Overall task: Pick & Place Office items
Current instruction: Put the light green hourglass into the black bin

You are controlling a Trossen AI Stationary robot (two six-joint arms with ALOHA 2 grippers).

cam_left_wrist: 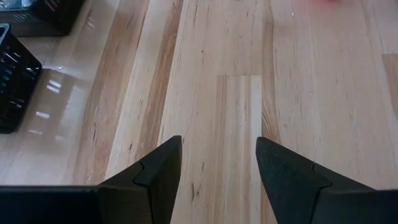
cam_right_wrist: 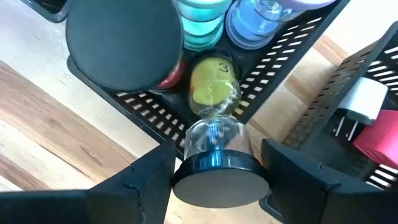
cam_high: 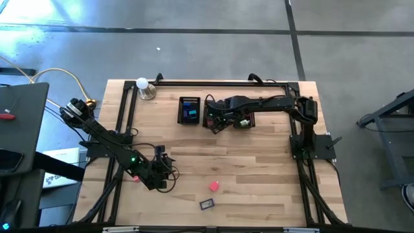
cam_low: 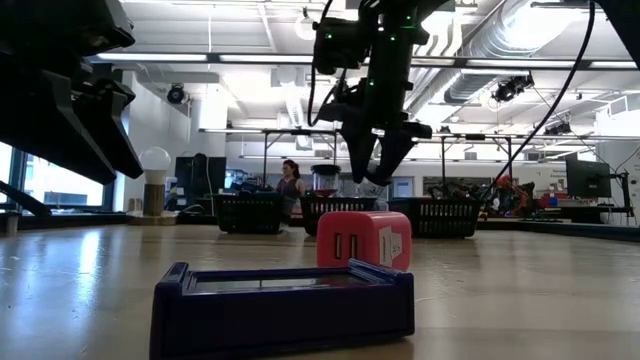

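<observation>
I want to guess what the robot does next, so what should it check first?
1. Grip: ok. The right gripper has its fingers on both sides of the yellow-green sand timer and holds it up.
2. Timer fully over the mesh bin: cannot tell. It shows across the bin's rim.
3. Space in that bin: cannot tell. A blue timer and others already lie inside.
4. Left gripper out of the way: ok. It is open over bare table, far from the bins.
5. Pieces left to pick: ok. The pink block and the dark blue piece lie free.
</observation>
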